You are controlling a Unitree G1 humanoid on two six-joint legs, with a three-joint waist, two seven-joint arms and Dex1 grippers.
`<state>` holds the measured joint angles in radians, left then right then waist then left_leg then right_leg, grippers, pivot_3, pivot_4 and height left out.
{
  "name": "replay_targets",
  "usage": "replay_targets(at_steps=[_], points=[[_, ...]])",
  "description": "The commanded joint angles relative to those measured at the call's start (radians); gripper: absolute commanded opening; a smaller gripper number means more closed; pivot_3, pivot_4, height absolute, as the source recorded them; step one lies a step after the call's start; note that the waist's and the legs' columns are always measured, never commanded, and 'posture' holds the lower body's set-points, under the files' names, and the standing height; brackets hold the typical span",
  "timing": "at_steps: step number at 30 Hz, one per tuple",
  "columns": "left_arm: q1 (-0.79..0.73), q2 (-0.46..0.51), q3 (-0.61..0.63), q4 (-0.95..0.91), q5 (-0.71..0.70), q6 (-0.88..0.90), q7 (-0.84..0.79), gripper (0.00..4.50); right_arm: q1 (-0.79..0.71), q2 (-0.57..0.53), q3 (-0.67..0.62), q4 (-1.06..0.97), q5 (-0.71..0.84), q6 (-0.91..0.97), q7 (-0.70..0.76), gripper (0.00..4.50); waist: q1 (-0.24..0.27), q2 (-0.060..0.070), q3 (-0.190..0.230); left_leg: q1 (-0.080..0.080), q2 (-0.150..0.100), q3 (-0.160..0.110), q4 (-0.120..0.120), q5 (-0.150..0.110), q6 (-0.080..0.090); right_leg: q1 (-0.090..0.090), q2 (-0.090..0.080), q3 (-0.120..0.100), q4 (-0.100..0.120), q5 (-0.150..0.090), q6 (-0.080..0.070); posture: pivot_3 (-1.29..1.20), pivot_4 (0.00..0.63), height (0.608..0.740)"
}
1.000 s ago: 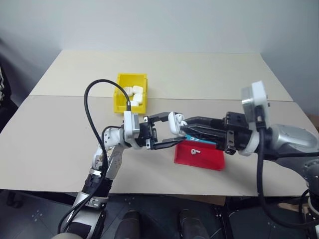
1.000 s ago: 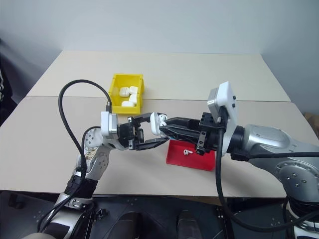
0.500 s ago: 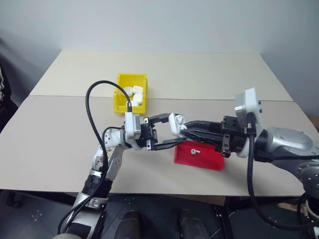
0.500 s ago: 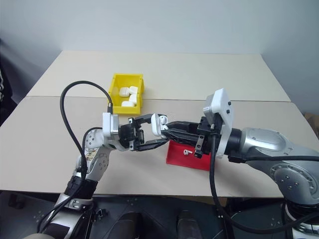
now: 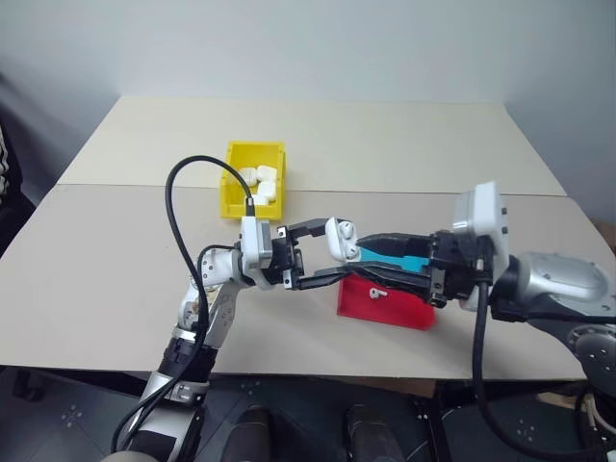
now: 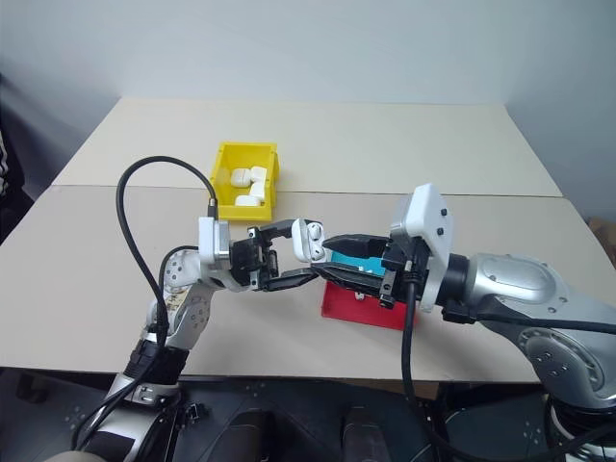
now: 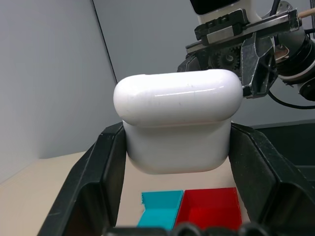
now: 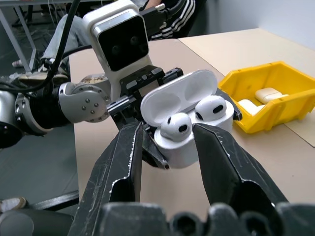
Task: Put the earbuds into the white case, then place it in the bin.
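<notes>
The left tool [image 5: 313,254] gripped the white case [image 8: 189,127] tight, up above the desk [image 5: 115,269] near the middle. The lid stood open with two earbuds [image 8: 176,125] sitting inside. The right tool [image 8: 167,142] was just right of the case, its fingers parted around it and holding nothing. The yellow bin [image 5: 252,179] was farther back and left, nearer the left arm, with several cases inside. One earbud lay in the red tray [image 5: 385,303].

Your left gripper [image 5: 325,258] is clamped tight and pointing right, while your right gripper [image 5: 364,261] faces it, fingers spread apart, tips almost meeting.
</notes>
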<state>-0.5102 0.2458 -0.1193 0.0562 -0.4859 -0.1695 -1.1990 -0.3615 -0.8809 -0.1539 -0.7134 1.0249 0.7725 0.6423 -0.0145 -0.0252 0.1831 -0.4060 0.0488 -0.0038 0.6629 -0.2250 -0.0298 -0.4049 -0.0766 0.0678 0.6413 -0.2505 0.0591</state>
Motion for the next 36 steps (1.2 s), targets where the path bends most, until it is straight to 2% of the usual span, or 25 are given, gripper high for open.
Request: replay_targets(at_steps=[1,6,8,14,17,21,28,36], points=[[-0.026,-0.008,0.01,-0.018,-0.008,-0.011,0.006,2.81,-0.003,-0.041,-0.091,0.002,-0.018,-0.041,0.047,2.01,0.0,0.0,0.0,0.0,0.0,0.0,0.0,0.0,0.0,0.0,0.0,0.0,0.0,0.0,0.0,0.0,0.15,0.74],[-0.042,0.0,0.002,-0.012,0.001,-0.001,-0.004,2.81,-0.048,-0.099,-0.149,0.044,-0.042,-0.069,0.125,2.01,-0.001,0.0,0.0,0.0,0.0,0.0,0.0,0.0,0.0,0.0,0.0,0.0,0.0,0.0,0.0,0.0,0.15,0.74],[-0.057,0.013,-0.007,-0.019,0.007,0.021,-0.009,2.81,-0.146,-0.136,-0.142,0.088,-0.013,-0.051,0.165,2.01,-0.003,0.0,0.0,0.0,0.0,0.0,0.0,0.0,0.0,0.0,0.0,0.0,0.0,0.0,0.0,0.0,0.15,0.74],[-0.118,0.022,-0.018,-0.047,0.007,0.111,0.021,2.81,-0.443,-0.171,0.003,0.203,-0.062,-0.049,0.315,2.01,-0.004,0.0,0.0,0.0,0.001,0.0,0.0,0.0,0.0,0.0,0.001,0.0,0.0,0.0,0.0,0.0,0.15,0.74],[-0.132,0.03,-0.03,-0.055,0.021,0.139,0.026,2.81,-0.541,-0.154,0.079,0.253,-0.106,-0.056,0.385,1.44,-0.003,0.0,0.0,-0.001,0.0,0.0,0.0,0.0,0.0,-0.001,0.0,0.0,-0.001,0.0,0.0,0.0,0.15,0.74],[-0.142,0.019,-0.049,-0.049,0.046,0.139,0.037,2.81,-0.623,-0.098,0.186,0.295,-0.193,-0.089,0.462,0.03,-0.002,0.0,0.0,-0.001,0.0,0.0,0.0,0.0,0.0,-0.001,0.0,0.0,-0.001,0.0,0.0,0.0,0.15,0.74],[-0.145,0.001,-0.058,-0.053,0.061,0.128,0.045,2.81,-0.722,0.001,0.322,0.343,-0.34,-0.119,0.542,0.03,-0.002,0.0,0.0,-0.001,0.0,0.0,0.0,0.0,0.0,-0.002,0.0,0.0,0.0,0.0,0.0,0.0,0.15,0.74],[-0.147,-0.002,-0.053,-0.072,0.067,0.118,0.053,2.81,-0.713,0.021,0.375,0.343,-0.472,-0.173,0.598,0.03,0.001,0.0,0.0,-0.002,0.0,0.0,0.0,0.0,0.0,-0.003,0.0,0.0,0.001,0.0,0.0,0.0,0.15,0.74]])
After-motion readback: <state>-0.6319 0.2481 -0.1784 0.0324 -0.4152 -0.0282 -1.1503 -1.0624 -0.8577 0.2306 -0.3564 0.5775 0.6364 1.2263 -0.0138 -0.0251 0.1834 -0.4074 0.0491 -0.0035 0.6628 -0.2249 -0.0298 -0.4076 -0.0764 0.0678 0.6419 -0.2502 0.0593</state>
